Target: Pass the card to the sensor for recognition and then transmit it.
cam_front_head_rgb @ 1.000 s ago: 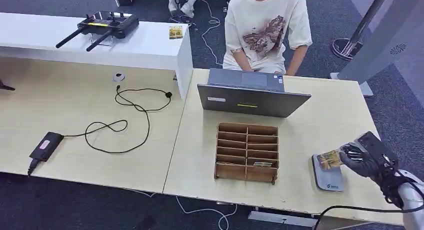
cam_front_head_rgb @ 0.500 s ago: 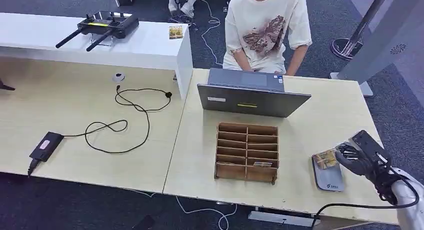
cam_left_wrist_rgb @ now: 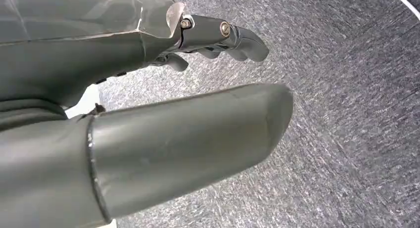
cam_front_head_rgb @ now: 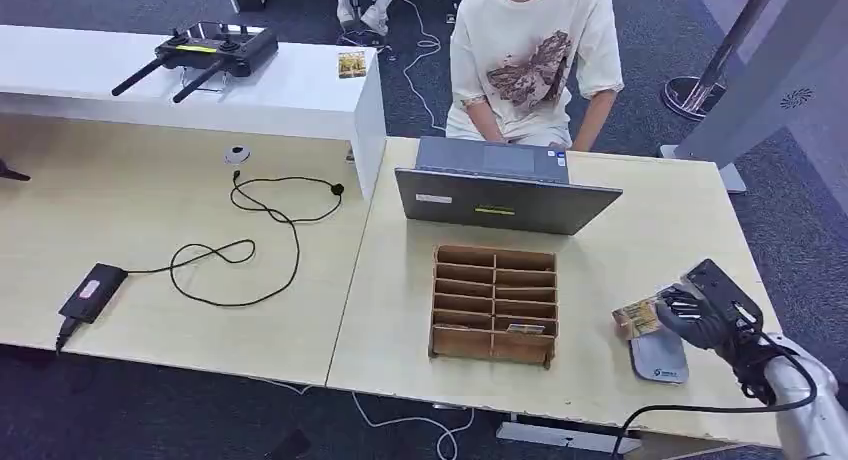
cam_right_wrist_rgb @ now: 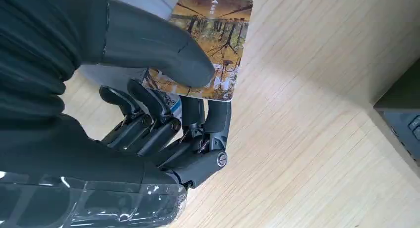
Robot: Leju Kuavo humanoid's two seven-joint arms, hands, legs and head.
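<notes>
Pale wood desk [cam_front_head_rgb: 640,220]; grey carpet [cam_front_head_rgb: 800,210]; right hand [cam_front_head_rgb: 690,318] pinches card [cam_front_head_rgb: 636,318]

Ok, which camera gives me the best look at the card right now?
The right wrist view: the card is close up, its printed face clear, pinched between the right hand's thumb and fingers. The head view shows the card small, beside the grey sensor pad. The left wrist view faces carpet.

Office: desks [cam_front_head_rgb: 650,230], laptop [cam_front_head_rgb: 505,195], carpet [cam_front_head_rgb: 810,220].
</notes>
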